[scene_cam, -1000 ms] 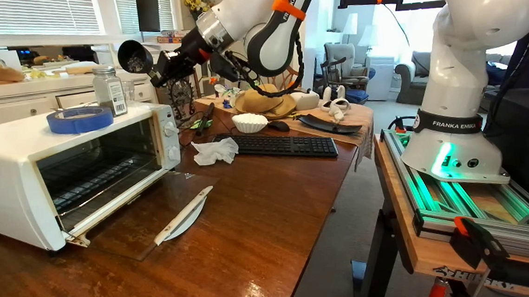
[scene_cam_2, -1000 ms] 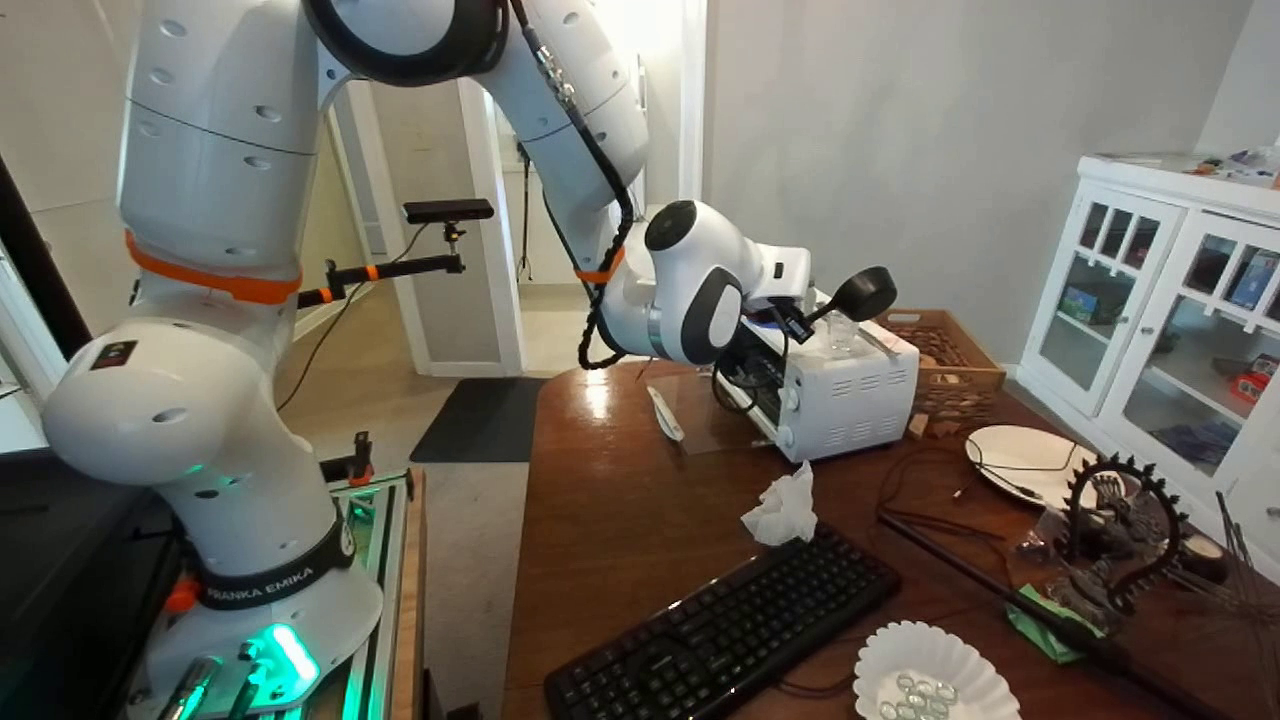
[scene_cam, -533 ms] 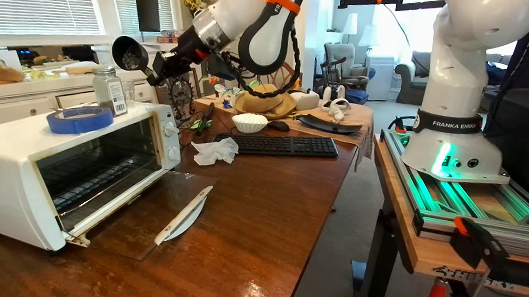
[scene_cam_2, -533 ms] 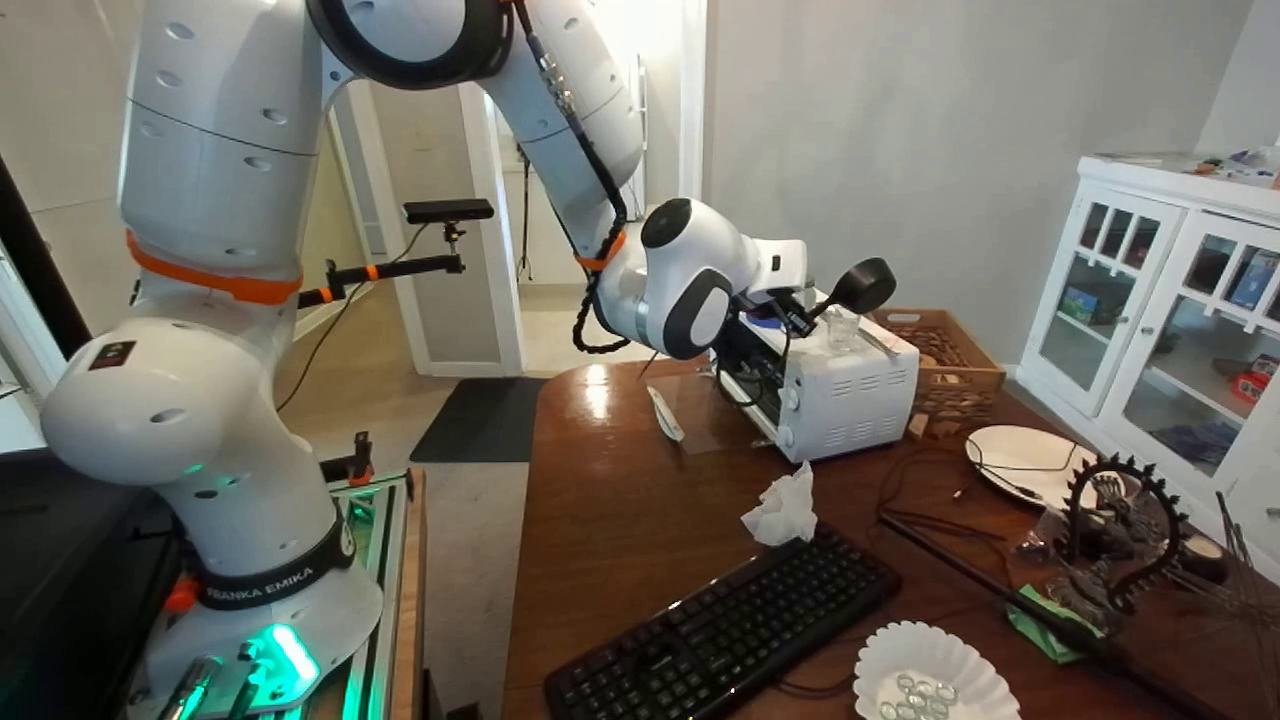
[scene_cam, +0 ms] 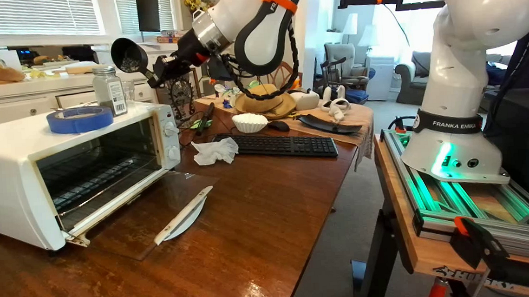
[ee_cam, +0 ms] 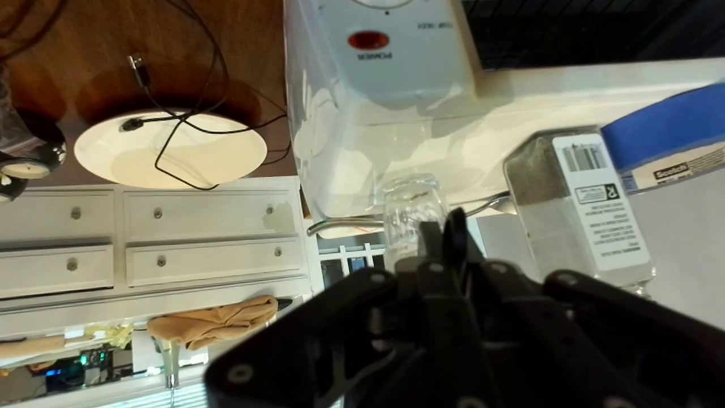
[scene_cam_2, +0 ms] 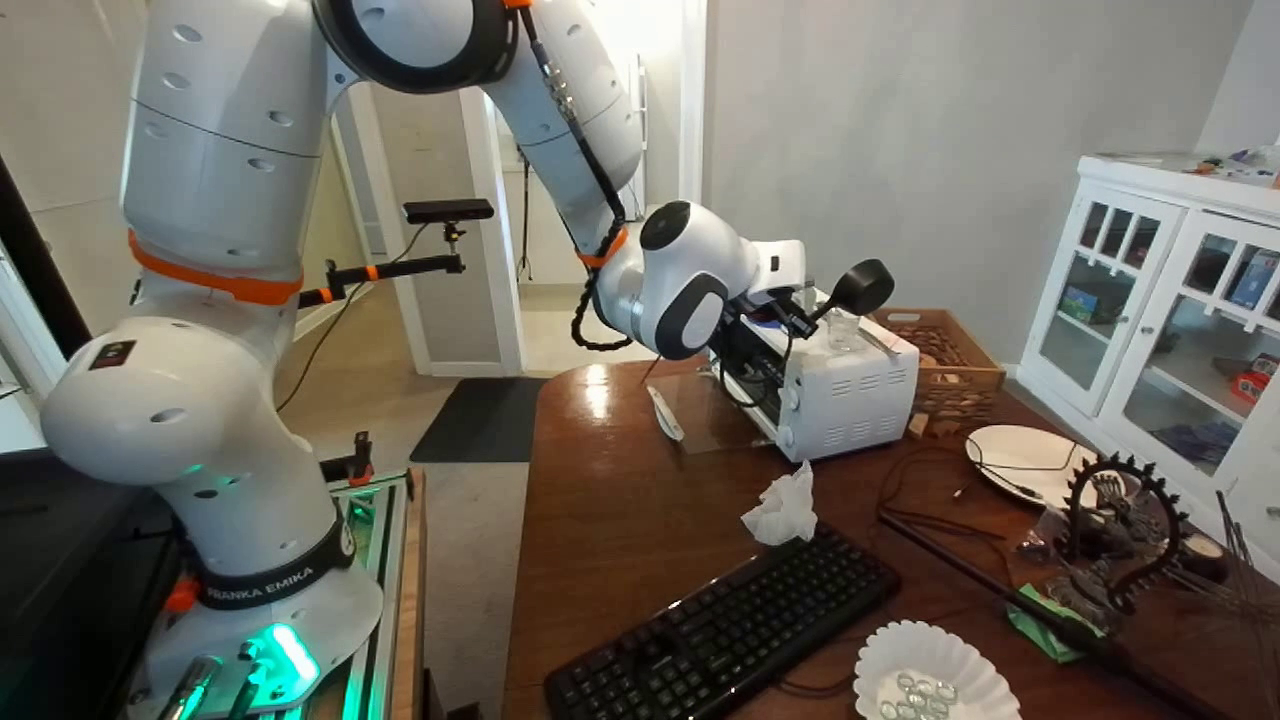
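- My pincer (scene_cam: pixel 155 78) is clamped on the scoop (scene_cam_2: pixel 862 288)
- It's just nudged slightly toward the jar (scene_cam: pixel 109 91); bits (scene_cam: pixel 131 64) still inside, so load looks safe
- oven (scene_cam_2: pixel 855 400) sits below the pincer

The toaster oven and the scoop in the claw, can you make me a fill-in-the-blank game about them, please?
1. The claw holds the black scoop by its ____.
2. The roll of tape on top of the toaster oven is colored ____.
3. The glass door is folded down, so the toaster oven is ____.
4. In the wrist view, the word printed right beside the red light is ____.

Missing words: handle; blue; open; POWER.
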`<state>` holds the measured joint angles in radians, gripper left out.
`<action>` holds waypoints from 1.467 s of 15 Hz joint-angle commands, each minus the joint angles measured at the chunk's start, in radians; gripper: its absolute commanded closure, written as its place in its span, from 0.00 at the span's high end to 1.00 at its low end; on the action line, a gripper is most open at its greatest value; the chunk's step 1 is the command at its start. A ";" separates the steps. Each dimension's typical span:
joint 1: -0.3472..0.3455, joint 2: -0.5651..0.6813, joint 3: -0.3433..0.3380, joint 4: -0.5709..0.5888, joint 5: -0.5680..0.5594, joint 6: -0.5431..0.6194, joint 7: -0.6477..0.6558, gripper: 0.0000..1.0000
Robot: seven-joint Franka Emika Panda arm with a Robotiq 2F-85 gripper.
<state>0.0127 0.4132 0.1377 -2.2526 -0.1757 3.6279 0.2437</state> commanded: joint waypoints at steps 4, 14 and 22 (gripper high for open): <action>0.015 0.000 -0.009 -0.012 0.063 -0.001 -0.095 0.02; 0.024 0.000 -0.024 -0.017 0.072 0.008 -0.155 0.02; 0.052 0.001 -0.049 -0.020 0.088 0.035 -0.212 0.02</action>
<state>0.0368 0.4139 0.1059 -2.2608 -0.1274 3.6343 0.0733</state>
